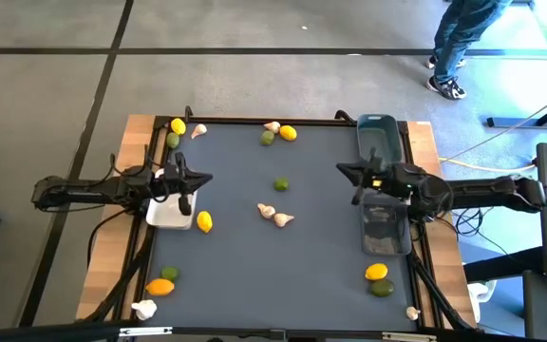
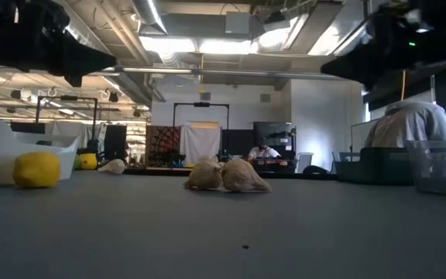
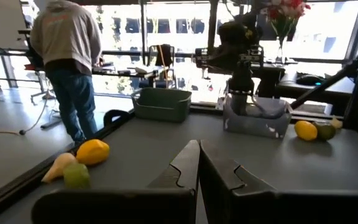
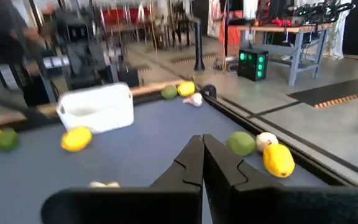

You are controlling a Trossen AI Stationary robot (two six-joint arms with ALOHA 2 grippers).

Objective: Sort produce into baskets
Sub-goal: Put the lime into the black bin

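Note:
Produce lies scattered on the dark mat: lemons [image 1: 204, 221] [image 1: 288, 133], limes [image 1: 281, 184] [image 1: 381, 288] and two garlic bulbs [image 1: 274, 215] near the middle. A white basket [image 1: 164, 216] stands at the left, under my left arm. At the right stand a blue-grey basket [image 1: 376, 131] and a dark grey basket [image 1: 386, 230]. My left gripper [image 1: 207, 179] is shut and points level toward the table's middle above the white basket's far edge. My right gripper [image 1: 340, 171] is shut, level, facing it from the right. Both hang clear of everything.
More produce sits in the corners: far left [image 1: 178, 125], near left [image 1: 160, 286], near right [image 1: 376, 272]. A raised rim [image 1: 254, 121] edges the mat. A person [image 1: 459, 43] stands beyond the far right corner. Open mat lies between the two grippers.

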